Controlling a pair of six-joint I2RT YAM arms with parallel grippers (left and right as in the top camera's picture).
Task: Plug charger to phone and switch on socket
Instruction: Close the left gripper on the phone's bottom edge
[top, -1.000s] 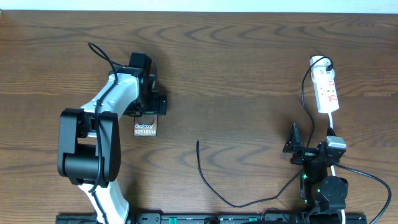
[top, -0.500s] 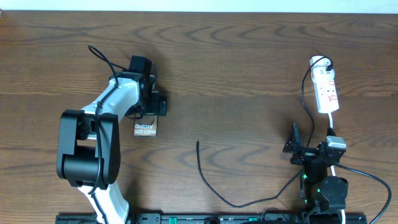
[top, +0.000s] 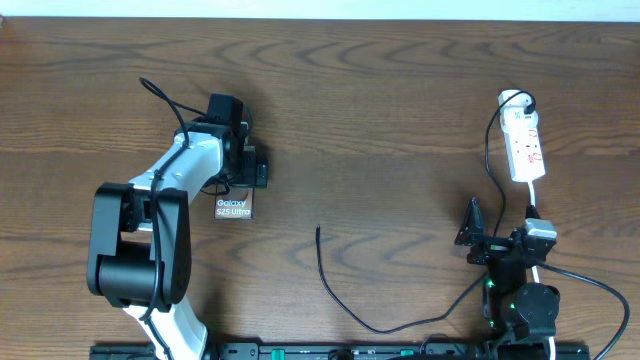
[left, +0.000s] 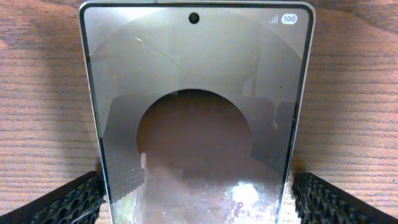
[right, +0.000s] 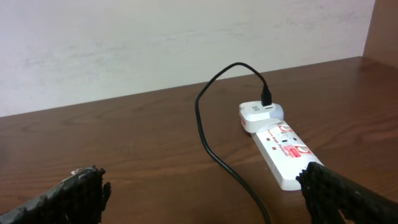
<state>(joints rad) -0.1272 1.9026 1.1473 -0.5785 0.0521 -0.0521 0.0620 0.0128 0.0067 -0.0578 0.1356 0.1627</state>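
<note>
- Left gripper (top: 243, 165): hangs wide open right over the top part of the phone (top: 234, 207) and holds nothing.
- Phone: lies flat on the brown wooden table (top: 400, 100), on the left side, with white "Galaxy" letters showing at its near end.
- Left wrist view: shows the phone (left: 199, 106) face up, with one black finger (left: 65, 202) just beside each long side. Cannot tell if touching.
- Right gripper (top: 478, 236): sits wide open near the front edge on the right, well apart from the phone, and holds nothing.
- Right wrist view: shows one finger (right: 68, 199) at each lower corner, with the black cable and the white strip between them.
- Socket (top: 525, 145): lies far on the right, a white strip with small red marks (right: 286, 152).
- White plug block (right: 258, 115): sits at the far end of the strip.
- Charger (top: 340, 295): comes out of the plug block as a thin black cable (right: 211, 137), goes down past the right arm and curls along the front.
- Connector tip (top: 318, 230): lies loose near the middle of the table, apart from the phone.
</note>
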